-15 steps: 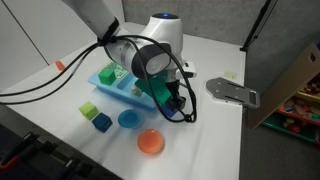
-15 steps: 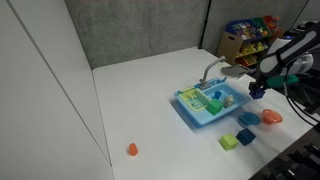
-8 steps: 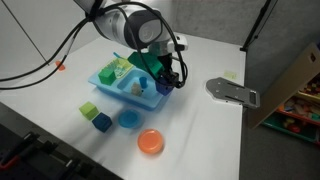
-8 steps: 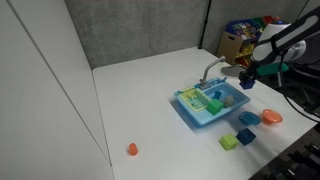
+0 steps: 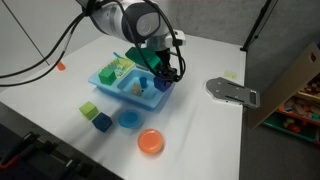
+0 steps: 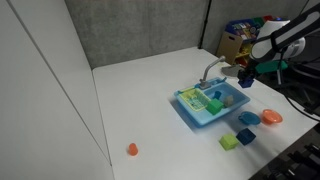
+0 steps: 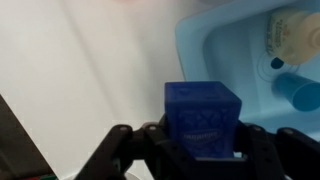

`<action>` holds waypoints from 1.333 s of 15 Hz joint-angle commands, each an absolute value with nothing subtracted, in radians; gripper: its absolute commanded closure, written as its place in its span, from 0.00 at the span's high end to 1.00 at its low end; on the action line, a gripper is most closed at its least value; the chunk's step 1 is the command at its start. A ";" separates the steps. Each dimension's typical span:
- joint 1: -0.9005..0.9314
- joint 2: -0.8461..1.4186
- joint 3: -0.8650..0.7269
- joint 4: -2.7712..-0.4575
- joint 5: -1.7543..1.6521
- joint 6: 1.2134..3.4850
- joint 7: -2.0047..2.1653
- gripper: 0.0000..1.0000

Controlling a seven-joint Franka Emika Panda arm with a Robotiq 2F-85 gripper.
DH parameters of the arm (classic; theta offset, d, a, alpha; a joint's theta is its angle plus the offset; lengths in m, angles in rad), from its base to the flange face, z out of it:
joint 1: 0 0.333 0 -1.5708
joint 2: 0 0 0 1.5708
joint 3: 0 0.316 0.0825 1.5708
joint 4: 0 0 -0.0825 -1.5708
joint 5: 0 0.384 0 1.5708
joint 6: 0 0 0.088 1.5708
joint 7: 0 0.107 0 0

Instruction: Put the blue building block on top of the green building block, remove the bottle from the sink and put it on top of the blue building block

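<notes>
My gripper [image 7: 203, 143] is shut on the blue building block [image 7: 203, 112], a deep royal-blue cube held between the fingers. In both exterior views the gripper [image 5: 165, 74] [image 6: 247, 82] hangs near the end of the light-blue sink [image 5: 112, 88] [image 6: 196, 117]. The wrist view shows the sink's rim [image 7: 192, 45] just ahead of the block. The pale bottle [image 7: 290, 30] lies in the basin. A green building block [image 6: 213, 102] sits in the sink by the yellow-green rack [image 5: 117, 70].
On the table in front of the sink lie a lime-green cube [image 5: 89, 109], a dark navy-blue cube [image 5: 101, 122], a blue bowl [image 5: 128, 119] and an orange plate [image 5: 150, 142]. A grey metal plate [image 5: 232, 91] lies beside the sink. A small orange object [image 6: 131, 149] sits far off.
My gripper has carried the blue block higher and a little sideways near the sink's end. In the last half second it has hardly moved.
</notes>
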State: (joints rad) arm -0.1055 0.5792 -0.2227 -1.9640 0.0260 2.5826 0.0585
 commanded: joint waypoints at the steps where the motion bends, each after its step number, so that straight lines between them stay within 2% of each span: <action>1: -0.118 0.580 -0.207 -1.963 0.004 2.587 0.073 0.21; 20: -0.039 0.444 -0.016 -2.020 0.010 2.566 -0.024 0.21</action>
